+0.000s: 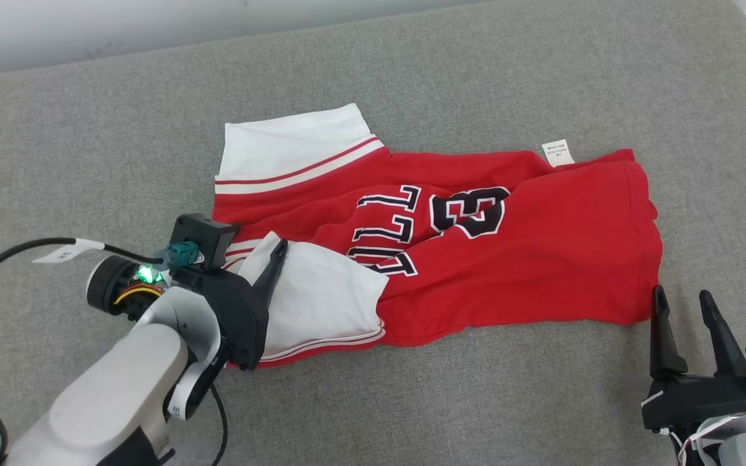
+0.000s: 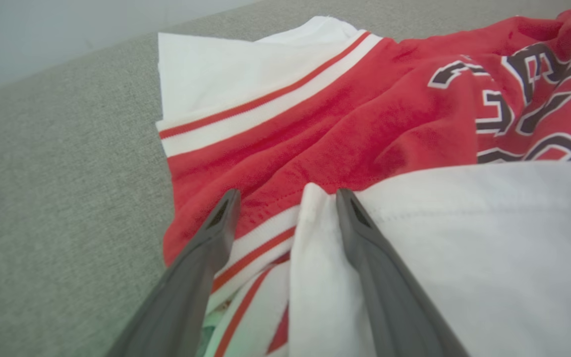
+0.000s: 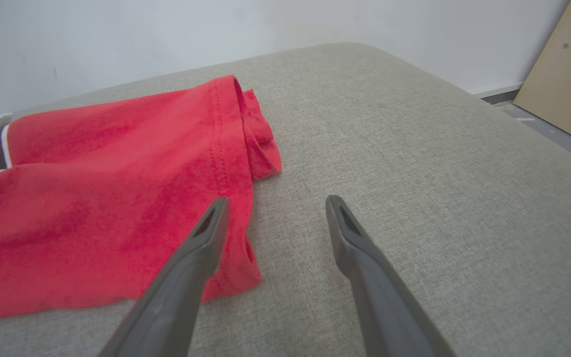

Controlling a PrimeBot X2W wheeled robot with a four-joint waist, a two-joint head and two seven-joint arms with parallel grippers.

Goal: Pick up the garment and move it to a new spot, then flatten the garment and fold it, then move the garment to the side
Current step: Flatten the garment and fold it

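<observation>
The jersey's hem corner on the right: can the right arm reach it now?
Probably yes. The right arm's fingers stand open right beside the hem corner of the jersey. Only bare cushion lies around them, with nothing in the way.

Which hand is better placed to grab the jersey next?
Likely left. The left hand is open with its fingers straddling a fold of the white sleeve. The right hand is open too, mostly over bare cushion beside the jersey hem.

Red jersey [image 1: 515, 259] on grey cushion [image 1: 88, 149]; left fingers [image 1: 276, 264] at sleeve [image 1: 327, 301].
</observation>
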